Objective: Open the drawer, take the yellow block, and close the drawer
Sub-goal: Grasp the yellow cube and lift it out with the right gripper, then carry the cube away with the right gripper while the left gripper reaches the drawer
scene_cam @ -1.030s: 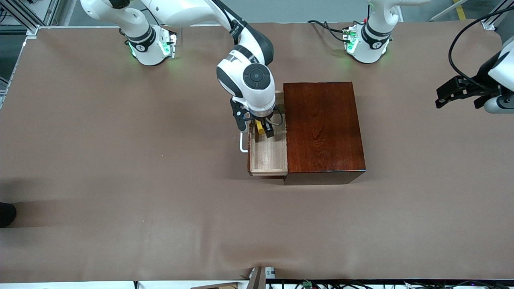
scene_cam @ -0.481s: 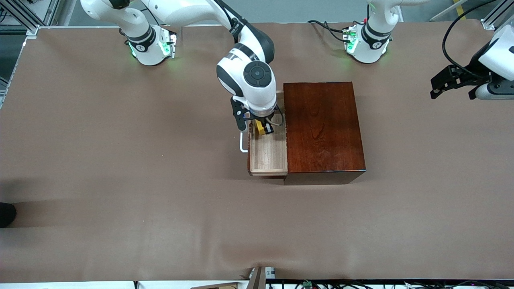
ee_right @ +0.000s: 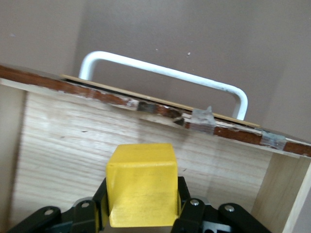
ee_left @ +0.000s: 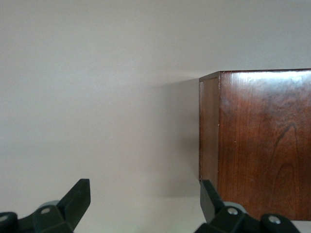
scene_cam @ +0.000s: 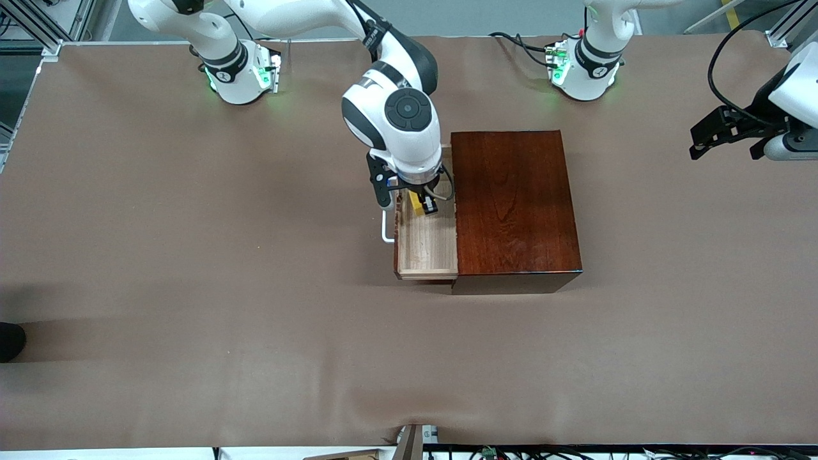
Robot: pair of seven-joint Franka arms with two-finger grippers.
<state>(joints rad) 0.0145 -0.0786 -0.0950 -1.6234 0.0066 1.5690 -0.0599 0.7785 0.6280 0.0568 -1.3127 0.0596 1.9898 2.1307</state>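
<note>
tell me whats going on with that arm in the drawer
The right gripper is shut on the yellow block, holding it over the open drawer of the dark wooden box. The drawer's white handle is untouched. The left gripper waits, open, over the table toward the left arm's end.

Brown table (scene_cam: 192, 255); cables (scene_cam: 517, 41) at its edge.
</note>
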